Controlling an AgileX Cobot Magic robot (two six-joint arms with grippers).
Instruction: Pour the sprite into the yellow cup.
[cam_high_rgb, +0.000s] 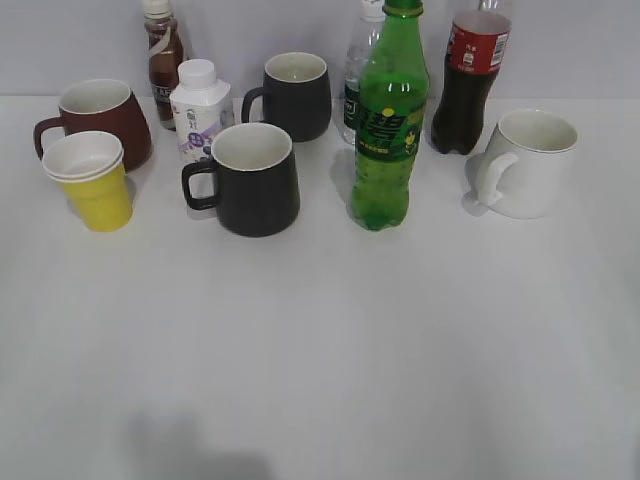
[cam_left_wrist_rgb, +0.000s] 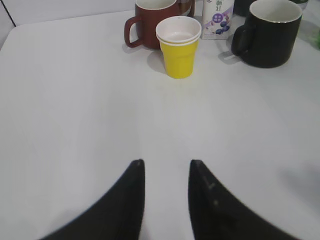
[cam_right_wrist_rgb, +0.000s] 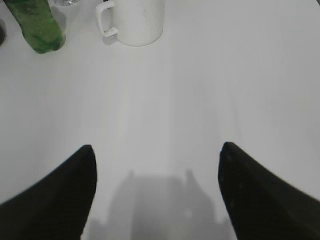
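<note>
The sprite (cam_high_rgb: 388, 120), a tall green bottle with a green cap, stands upright at the middle back of the white table; its lower part shows in the right wrist view (cam_right_wrist_rgb: 37, 25). The yellow cup (cam_high_rgb: 92, 182) stands at the left, in front of a dark red mug, and also shows in the left wrist view (cam_left_wrist_rgb: 178, 47). My left gripper (cam_left_wrist_rgb: 166, 162) is open and empty, well short of the cup. My right gripper (cam_right_wrist_rgb: 156, 149) is wide open and empty over bare table, short of the bottle. Neither gripper shows in the exterior view.
A dark red mug (cam_high_rgb: 100, 118), two black mugs (cam_high_rgb: 250, 178) (cam_high_rgb: 296, 95), a white mug (cam_high_rgb: 528, 162), a small white carton (cam_high_rgb: 200, 108), a brown drink bottle (cam_high_rgb: 163, 55), a clear water bottle (cam_high_rgb: 360, 60) and a cola bottle (cam_high_rgb: 470, 80) crowd the back.
</note>
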